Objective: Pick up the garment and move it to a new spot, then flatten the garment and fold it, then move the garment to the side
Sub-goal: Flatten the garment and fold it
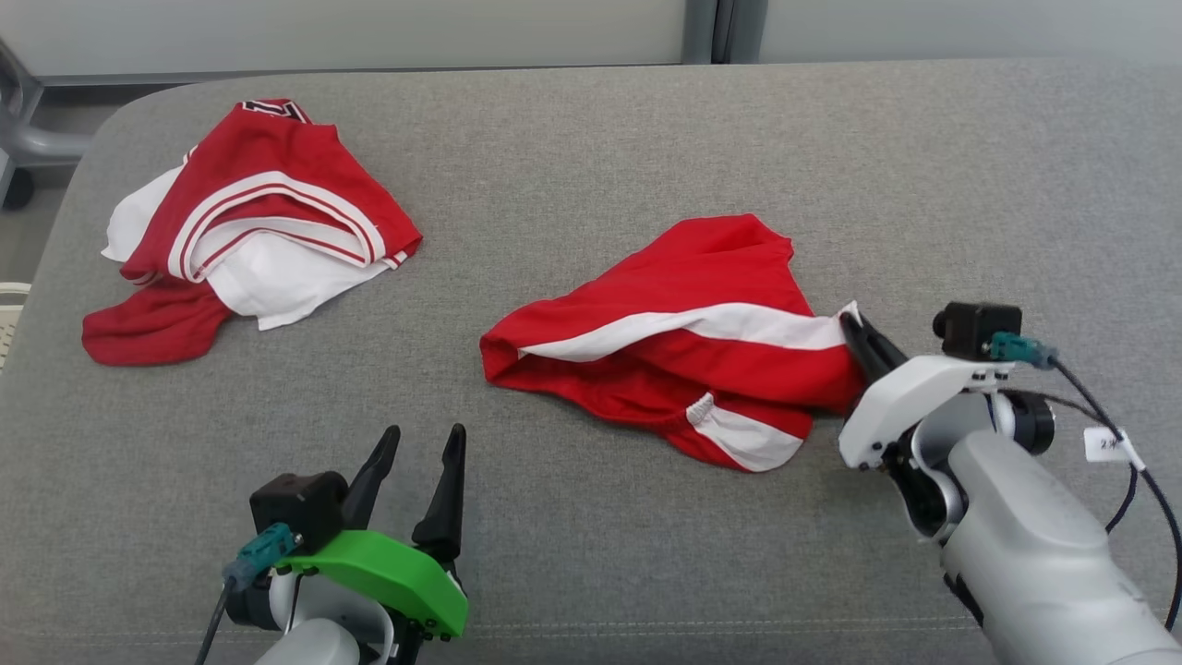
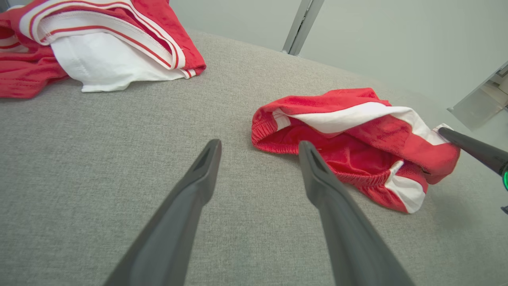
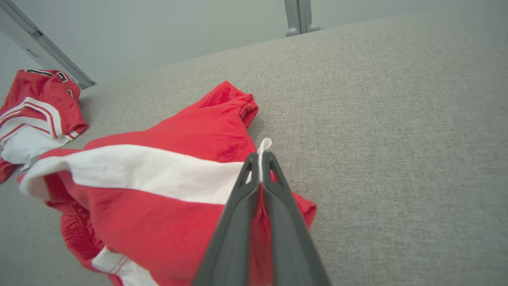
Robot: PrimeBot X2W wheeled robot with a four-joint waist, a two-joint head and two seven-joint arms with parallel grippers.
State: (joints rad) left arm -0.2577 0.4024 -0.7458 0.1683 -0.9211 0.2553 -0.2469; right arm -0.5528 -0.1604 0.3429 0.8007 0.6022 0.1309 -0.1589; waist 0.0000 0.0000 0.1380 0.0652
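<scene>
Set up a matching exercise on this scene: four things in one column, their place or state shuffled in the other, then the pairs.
Column one
1. left gripper with green housing
2. right gripper with white housing
3. red shorts with a white stripe
4. red-and-white jersey

Column two
A. heaped at the far left
B. open, holding nothing
C. crumpled near the middle of the grey fabric cushion
D. shut on cloth

Pairs: 1-B, 2-D, 3-C, 4-A

Head looks down, wrists low, sharing garment (image 1: 702, 263)
</scene>
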